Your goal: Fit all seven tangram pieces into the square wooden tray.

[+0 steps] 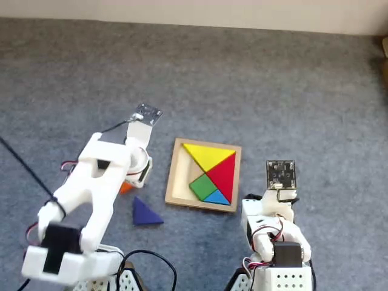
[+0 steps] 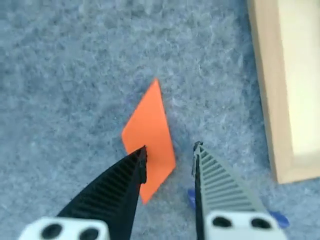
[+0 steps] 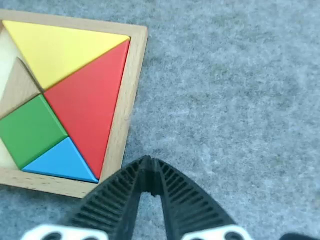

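Note:
The square wooden tray (image 1: 177,176) lies mid-table with a yellow triangle (image 1: 206,155), a red triangle (image 1: 224,173), a green square (image 1: 201,186) and a small blue triangle (image 1: 216,196) set in it. An orange parallelogram (image 2: 149,135) lies on the carpet left of the tray (image 2: 272,90). My left gripper (image 2: 170,152) hovers open over its near end. A dark blue triangle (image 1: 145,213) rests on the carpet below the left arm. My right gripper (image 3: 150,167) is shut with nothing in it, just off the tray's (image 3: 131,95) lower right corner.
Grey carpet covers the whole work area. Cables trail from the left arm's base (image 1: 145,257). A pale wall edge runs along the far side (image 1: 194,12).

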Controlling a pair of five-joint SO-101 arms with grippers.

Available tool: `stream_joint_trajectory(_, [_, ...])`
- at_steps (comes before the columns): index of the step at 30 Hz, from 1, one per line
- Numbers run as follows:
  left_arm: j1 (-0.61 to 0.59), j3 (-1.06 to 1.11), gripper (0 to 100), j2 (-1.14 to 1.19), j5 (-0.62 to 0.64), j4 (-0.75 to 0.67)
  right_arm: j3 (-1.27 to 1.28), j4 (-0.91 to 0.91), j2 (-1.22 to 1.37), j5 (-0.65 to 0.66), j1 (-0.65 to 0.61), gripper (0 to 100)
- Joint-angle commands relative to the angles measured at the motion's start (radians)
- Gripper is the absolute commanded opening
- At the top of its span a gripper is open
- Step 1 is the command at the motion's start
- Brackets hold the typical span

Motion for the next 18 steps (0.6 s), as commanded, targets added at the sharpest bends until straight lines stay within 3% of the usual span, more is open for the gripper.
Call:
stream_joint_trajectory(1, [-0.024, -0.102, 17, 0.088, 0.009, -0.006, 0.131, -0.022, -0.016, -0.003, 0.012, 0.5])
stream_joint_trajectory(9, [-0.140, -0.249, 17, 0.237, 0.005, 0.095, 0.131, -0.022, -0.016, -0.003, 0.012, 0.5])
stream_joint_trajectory(18, [-0.197, -0.288, 17, 0.249, 0.005, 0.110, 0.131, -0.022, -0.016, -0.003, 0.013, 0.5])
